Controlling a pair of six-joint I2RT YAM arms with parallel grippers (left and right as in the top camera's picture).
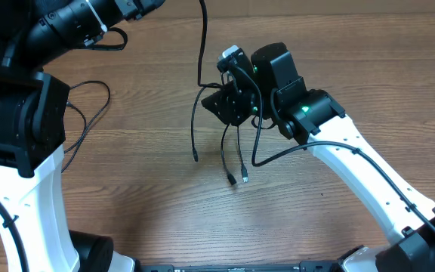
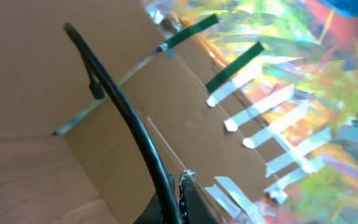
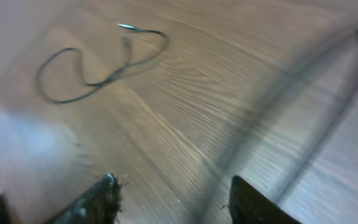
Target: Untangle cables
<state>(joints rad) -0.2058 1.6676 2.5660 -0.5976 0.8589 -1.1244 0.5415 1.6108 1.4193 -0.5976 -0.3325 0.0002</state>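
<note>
A bundle of thin black cables (image 1: 236, 147) hangs from one strand (image 1: 202, 45) that rises out of the overhead view at the top. Its plug ends (image 1: 231, 179) dangle just over the table. My left gripper (image 2: 180, 198) is shut on that black cable (image 2: 132, 121); it is out of the overhead view. My right gripper (image 1: 230, 107) is beside the upper part of the bundle. Its jaws (image 3: 173, 196) are open and hold nothing, with a blurred cable (image 3: 328, 118) running near its right finger. A separate cable (image 1: 89, 113) lies looped on the table at left and shows in the right wrist view (image 3: 98, 78).
The left arm's black and white body (image 1: 21, 128) fills the left side. The right arm's white link (image 1: 368, 174) crosses the right side with its own thicker black cable (image 1: 278, 155). The left wrist view shows a cardboard wall (image 2: 42, 62) with tape strips.
</note>
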